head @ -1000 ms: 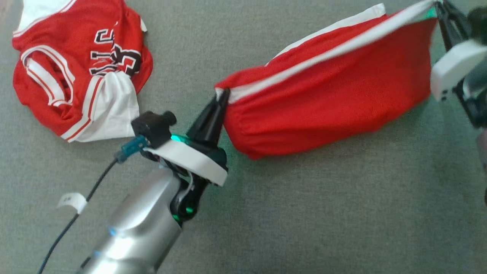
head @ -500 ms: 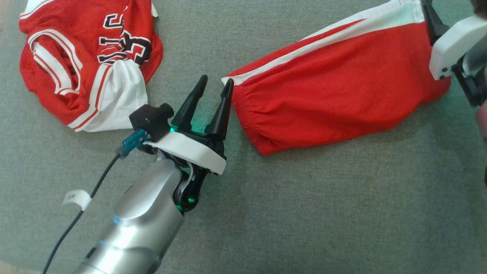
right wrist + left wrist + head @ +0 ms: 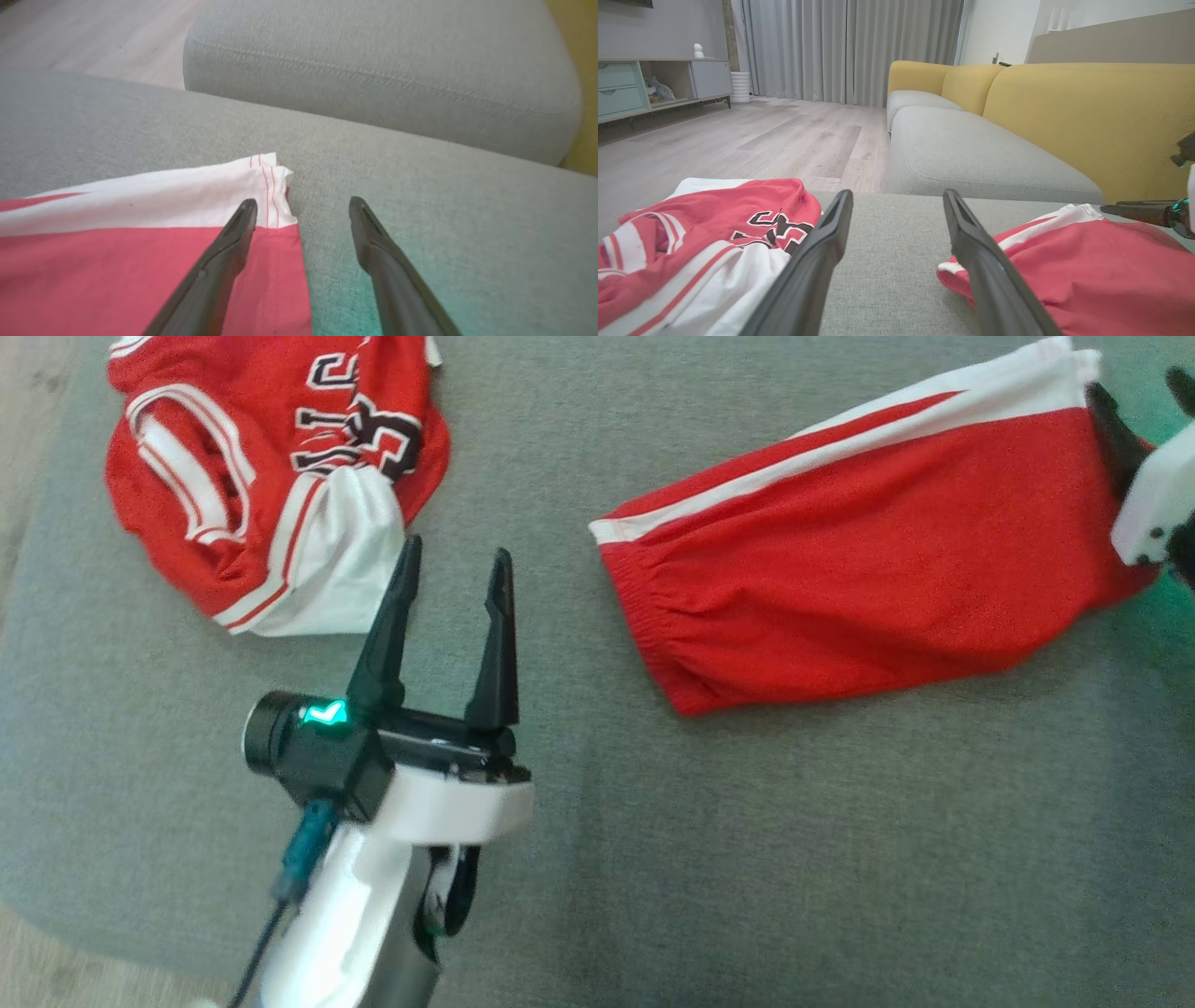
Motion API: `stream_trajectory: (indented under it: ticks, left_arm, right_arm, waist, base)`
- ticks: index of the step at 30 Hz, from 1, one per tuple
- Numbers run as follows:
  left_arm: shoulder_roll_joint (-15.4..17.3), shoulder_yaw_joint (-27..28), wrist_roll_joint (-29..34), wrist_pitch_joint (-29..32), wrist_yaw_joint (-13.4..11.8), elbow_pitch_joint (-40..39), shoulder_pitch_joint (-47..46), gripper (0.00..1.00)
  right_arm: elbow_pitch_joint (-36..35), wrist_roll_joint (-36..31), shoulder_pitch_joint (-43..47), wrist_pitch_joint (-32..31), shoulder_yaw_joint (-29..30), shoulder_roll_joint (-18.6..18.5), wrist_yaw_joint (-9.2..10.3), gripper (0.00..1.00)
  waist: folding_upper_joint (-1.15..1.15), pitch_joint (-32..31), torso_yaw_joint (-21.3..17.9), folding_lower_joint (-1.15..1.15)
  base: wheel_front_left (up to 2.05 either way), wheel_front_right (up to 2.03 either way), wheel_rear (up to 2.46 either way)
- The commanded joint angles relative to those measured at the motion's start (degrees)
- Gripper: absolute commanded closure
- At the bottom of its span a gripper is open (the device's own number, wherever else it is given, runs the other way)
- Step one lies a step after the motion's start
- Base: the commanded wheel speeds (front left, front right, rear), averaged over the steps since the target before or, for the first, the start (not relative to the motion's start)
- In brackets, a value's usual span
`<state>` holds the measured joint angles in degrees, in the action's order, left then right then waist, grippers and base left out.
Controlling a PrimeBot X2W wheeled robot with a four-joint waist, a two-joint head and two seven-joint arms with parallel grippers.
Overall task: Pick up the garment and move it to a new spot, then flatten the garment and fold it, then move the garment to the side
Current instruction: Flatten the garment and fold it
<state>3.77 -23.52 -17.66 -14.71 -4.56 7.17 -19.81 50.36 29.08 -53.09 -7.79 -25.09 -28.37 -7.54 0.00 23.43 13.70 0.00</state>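
Observation:
The garment, red shorts [image 3: 868,551] with a white side stripe, lies spread flat on the grey cushion [image 3: 747,859]. My left gripper [image 3: 456,555] is open and holds nothing. It hovers over bare cushion, a short way left of the elastic waistband. In the left wrist view the left gripper [image 3: 897,196] points between the shorts [image 3: 1087,261] and a jersey. My right gripper [image 3: 1144,401] stands open at the shorts' far end. In the right wrist view, one finger of the right gripper [image 3: 303,203] lies over the hem corner of the shorts [image 3: 140,261], the other over cushion.
A crumpled red and white jersey [image 3: 280,476] lies at the cushion's upper left, close to my left fingers. The cushion's edge and wooden floor [image 3: 28,448] run along the left. A yellow sofa back [image 3: 1087,121] and a second grey seat cushion [image 3: 971,158] stand beyond.
Both grippers have opened and let go of the shorts, which dropped flat onto the cushion. My left gripper drew back leftward from the waistband. The head camera also shifted.

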Motion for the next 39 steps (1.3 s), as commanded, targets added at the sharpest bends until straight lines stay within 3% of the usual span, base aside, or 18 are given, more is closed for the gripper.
stream_trajectory:
  ticks: [1,4,5,6,7,10,22,31,39]
  left_arm:
    - [-0.1,2.5,2.5,-0.3,-0.5,-4.5,0.7,0.0]
    - [-0.5,2.7,5.1,-0.3,-0.8,-7.4,3.6,0.0]
    - [-0.5,2.7,5.7,-0.3,-0.9,-8.0,4.3,0.0]
    - [-0.6,2.8,6.2,-0.3,-0.9,-8.3,5.0,0.0]
    - [-0.7,2.9,6.5,-0.3,-0.9,-8.5,5.6,0.0]
    - [-0.8,3.7,7.1,-0.3,-1.0,-8.4,7.2,0.0]
    - [-0.7,7.8,9.0,-0.3,0.2,-6.8,11.0,0.0]
    - [-0.6,9.1,10.2,-0.3,1.8,-5.9,12.7,0.0]
    - [-0.7,9.1,10.3,-0.3,2.3,-4.8,13.5,0.0]
  right_arm:
    - [-1.2,2.3,2.2,-2.2,-1.5,-1.7,0.05,0.0]
    - [-2.1,7.3,3.2,-7.3,-3.4,-2.6,0.05,0.0]
    - [-2.8,8.6,3.4,-8.6,-4.1,-3.1,0.05,0.28]
    - [-3.6,9.7,3.5,-9.6,-4.9,-3.6,0.05,0.78]
    - [-4.4,10.8,3.8,-10.4,-5.7,-4.1,0.05,1.0]
    - [-6.1,13.3,4.2,-10.7,-7.0,-5.0,0.05,1.0]
    - [-2.9,16.6,7.0,-1.3,-5.8,-4.5,0.05,1.0]
    - [-3.8,18.2,10.7,2.6,-3.7,-8.3,0.05,1.0]
    - [-13.1,22.0,10.8,2.2,-2.2,-4.4,0.05,1.0]
  waist:
    - [0.0,0.8,1.5,0.0]
    - [0.0,1.2,2.4,0.0]
    - [0.0,1.2,2.6,0.0]
    - [0.0,1.1,2.6,0.0]
    - [0.0,0.8,2.6,0.0]
    - [0.0,-0.4,1.8,0.0]
    - [0.0,-6.7,-5.5,0.0]
    - [0.0,-9.0,-11.2,0.0]
    - [0.0,-10.2,-13.0,0.0]
  base:
    - [0.0,0.0,0.0]
    - [0.0,0.0,0.0]
    - [0.0,0.0,0.0]
    - [0.0,0.0,0.0]
    - [0.0,0.0,0.0]
    - [0.0,0.0,0.0]
    - [0.0,0.0,0.0]
    - [0.0,0.0,0.0]
    - [0.0,0.0,0.0]
